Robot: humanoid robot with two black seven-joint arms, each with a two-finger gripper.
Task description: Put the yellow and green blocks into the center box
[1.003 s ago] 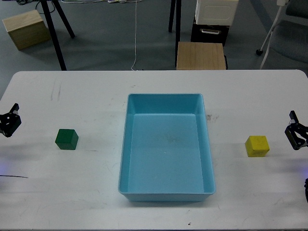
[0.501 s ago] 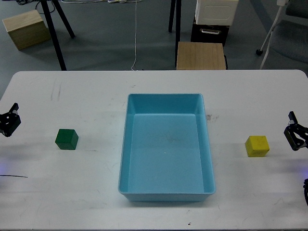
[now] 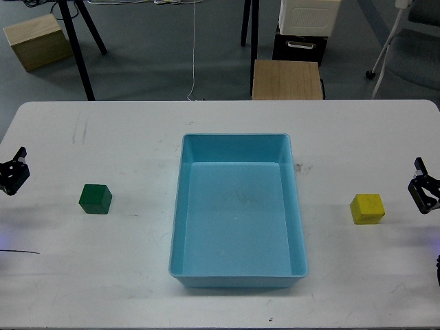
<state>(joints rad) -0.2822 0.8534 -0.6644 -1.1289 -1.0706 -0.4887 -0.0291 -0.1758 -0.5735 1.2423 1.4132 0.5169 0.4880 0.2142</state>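
Note:
A green block (image 3: 95, 199) sits on the white table (image 3: 103, 275) left of the blue box (image 3: 237, 273), which stands empty in the middle. A yellow block (image 3: 367, 208) sits right of the box. My left gripper (image 3: 14, 175) is at the far left edge, apart from the green block, small and dark. My right gripper (image 3: 423, 191) is at the far right edge, just right of the yellow block and not touching it. Its fingers look spread, with nothing between them.
Beyond the table's far edge stand a wooden stool (image 3: 287, 80), a black and white cabinet (image 3: 304, 27), a wooden box (image 3: 38, 41), black stand legs (image 3: 79, 48) and a chair (image 3: 412, 48).
My right gripper has drawn slightly outward toward the view's edge. The blocks and the box have not moved.

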